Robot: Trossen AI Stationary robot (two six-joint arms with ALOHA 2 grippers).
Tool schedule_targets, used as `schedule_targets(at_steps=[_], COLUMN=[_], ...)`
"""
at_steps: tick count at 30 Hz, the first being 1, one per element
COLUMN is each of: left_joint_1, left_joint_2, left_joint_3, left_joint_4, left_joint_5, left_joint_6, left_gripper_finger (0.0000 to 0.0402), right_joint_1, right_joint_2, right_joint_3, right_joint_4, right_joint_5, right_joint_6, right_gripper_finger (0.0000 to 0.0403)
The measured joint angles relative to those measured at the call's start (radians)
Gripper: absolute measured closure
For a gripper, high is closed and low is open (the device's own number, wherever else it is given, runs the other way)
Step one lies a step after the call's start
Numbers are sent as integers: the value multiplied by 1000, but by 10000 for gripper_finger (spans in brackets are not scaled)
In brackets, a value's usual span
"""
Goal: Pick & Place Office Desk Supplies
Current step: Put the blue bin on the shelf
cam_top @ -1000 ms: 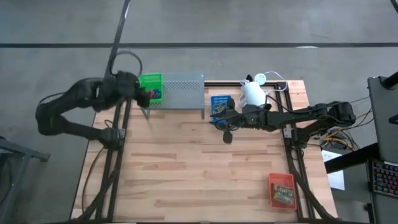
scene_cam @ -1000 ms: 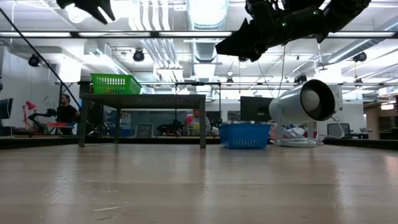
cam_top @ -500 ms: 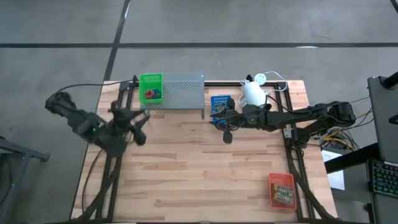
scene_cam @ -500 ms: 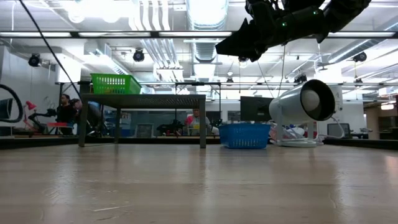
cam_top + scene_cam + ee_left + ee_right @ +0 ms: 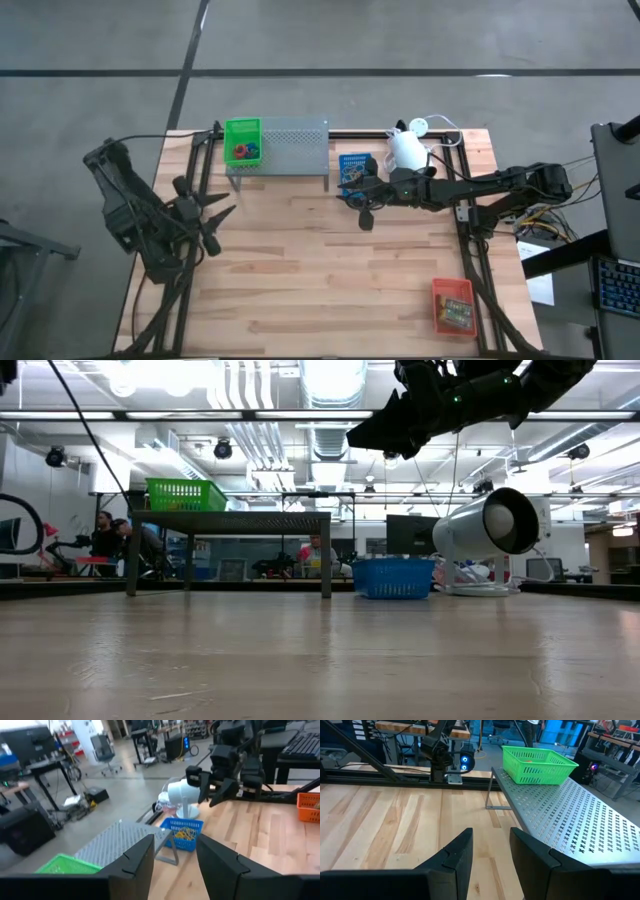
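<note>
Orange tray sits at the near right corner of the table with a printed card box inside, well apart from both arms. Looks like a parked source or destination bin, nothing working it now.

Left end effector hangs over the table's left edge, folded back by its base, fingers spread and empty; its wrist view shows the table top between the two fingers. My read: a waiting or retracted pose, clear of the shelf. The green tray is well beyond it toward the far edge.

Right end effector reaches in from the right at mid-table, held high (the low view shows it up near the ceiling line). Fingers apart, nothing pinched; the wrist view shows bare wood between the fingers. The blue tray lies just beyond it, almost under the tip, with tan rubber bands visible inside from the left wrist view. Probably staged to drop into that tray next, or just out of it; can't say which.

Far row: green tray sits on the left end of the grey perforated shelf, with red and blue loops inside. White lamp stands beside the blue tray, near the right arm's path, a collision risk on descent.
</note>
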Motion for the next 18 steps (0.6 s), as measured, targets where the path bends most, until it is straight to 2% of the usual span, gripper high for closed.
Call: schedule_targets(at_steps=[4, 11, 18], left_joint_1=[-32, -145, -161], left_joint_2=[-1, -34, -114], left_joint_3=[3, 0, -1], left_joint_4=[-2, -5, -9], left_joint_5=[-48, -66, -49], left_joint_6=[39, 57, 97], left_gripper_finger=[249, 249, 249], right_joint_1=[0, 0, 0], right_joint_2=[0, 0, 0], right_joint_3=[0, 0, 0], right_joint_4=[0, 0, 0], right_joint_5=[0, 0, 0], right_joint_6=[0, 0, 0], right_gripper_finger=[275, 275, 275])
